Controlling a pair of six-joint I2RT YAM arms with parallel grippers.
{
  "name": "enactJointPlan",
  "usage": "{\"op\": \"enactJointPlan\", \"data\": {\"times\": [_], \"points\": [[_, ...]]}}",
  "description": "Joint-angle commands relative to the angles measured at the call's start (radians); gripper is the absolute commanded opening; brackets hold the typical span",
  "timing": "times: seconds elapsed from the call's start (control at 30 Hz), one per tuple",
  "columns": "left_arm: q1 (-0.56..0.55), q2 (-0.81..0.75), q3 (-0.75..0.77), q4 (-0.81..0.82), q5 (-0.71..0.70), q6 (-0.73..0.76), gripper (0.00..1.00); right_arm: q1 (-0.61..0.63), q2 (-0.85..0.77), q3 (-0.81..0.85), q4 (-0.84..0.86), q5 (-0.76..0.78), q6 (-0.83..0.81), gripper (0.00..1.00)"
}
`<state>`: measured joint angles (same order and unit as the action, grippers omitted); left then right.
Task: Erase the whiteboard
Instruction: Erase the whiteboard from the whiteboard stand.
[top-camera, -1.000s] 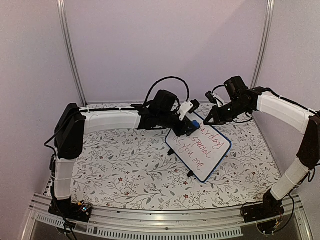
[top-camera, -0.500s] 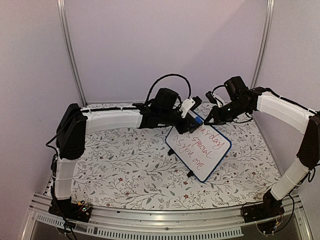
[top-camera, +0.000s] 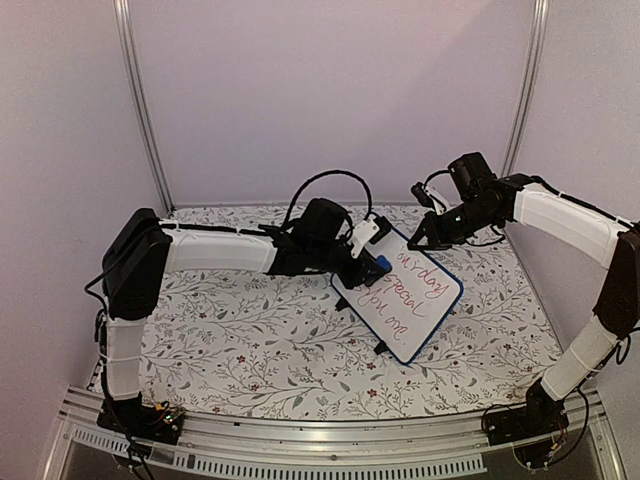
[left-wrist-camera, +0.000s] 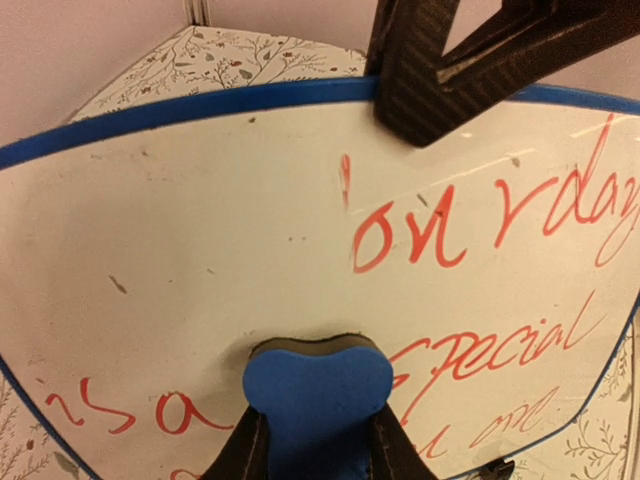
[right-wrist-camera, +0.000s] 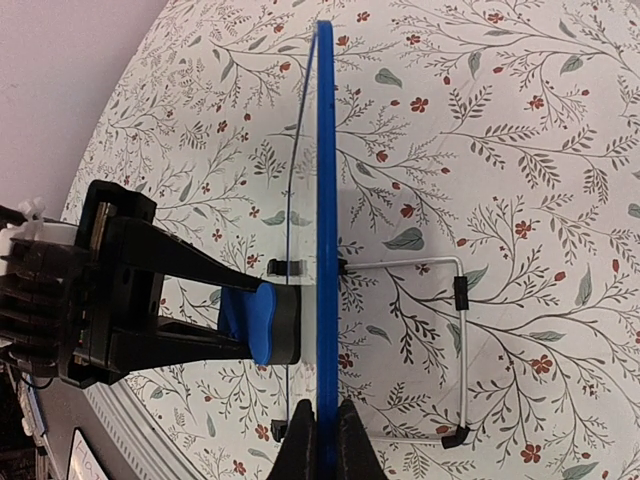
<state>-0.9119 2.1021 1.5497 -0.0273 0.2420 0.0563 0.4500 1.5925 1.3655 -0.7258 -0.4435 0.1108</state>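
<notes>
One whiteboard (top-camera: 405, 300), one eraser (left-wrist-camera: 318, 392) — two end effectors (top-camera: 372, 266) (top-camera: 418, 241)

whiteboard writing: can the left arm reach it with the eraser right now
Probably yes: the left tool holds the blue eraser against the whiteboard face, red writing beside it uncovered; the right tool grips only the frame edge.

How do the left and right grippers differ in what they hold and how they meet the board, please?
The left gripper is shut on the blue eraser; the right gripper is shut on the whiteboard, at its blue frame. The left gripper faces the written side, eraser against it; the right gripper straddles the board edge-on. Both are shut, at the same board.
</notes>
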Motion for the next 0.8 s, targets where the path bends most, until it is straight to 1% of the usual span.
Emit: {"op": "enactJointPlan", "data": {"times": [0.0,0.17,0.43,0.63,0.77], "points": [[-0.021,0.027,-0.039,-0.054,-0.035,-0.01,0.0,0.049,0.021,0.003,-0.018,-0.127,-0.041,0.0],[-0.019,0.032,-0.015,-0.042,-0.023,-0.007,0.0,0.049,0.022,0.003,-0.018,-0.127,-0.039,0.0],[-0.019,0.057,0.124,-0.024,0.062,0.004,0.0,0.05,0.023,0.003,-0.017,-0.126,-0.039,0.0],[-0.023,0.115,0.271,-0.091,0.051,0.019,0.0,0.049,0.013,-0.004,-0.017,-0.121,-0.037,0.0],[-0.024,0.142,0.332,-0.123,0.027,0.023,0.0,0.049,0.006,-0.01,-0.014,-0.119,-0.035,0.0]]}}
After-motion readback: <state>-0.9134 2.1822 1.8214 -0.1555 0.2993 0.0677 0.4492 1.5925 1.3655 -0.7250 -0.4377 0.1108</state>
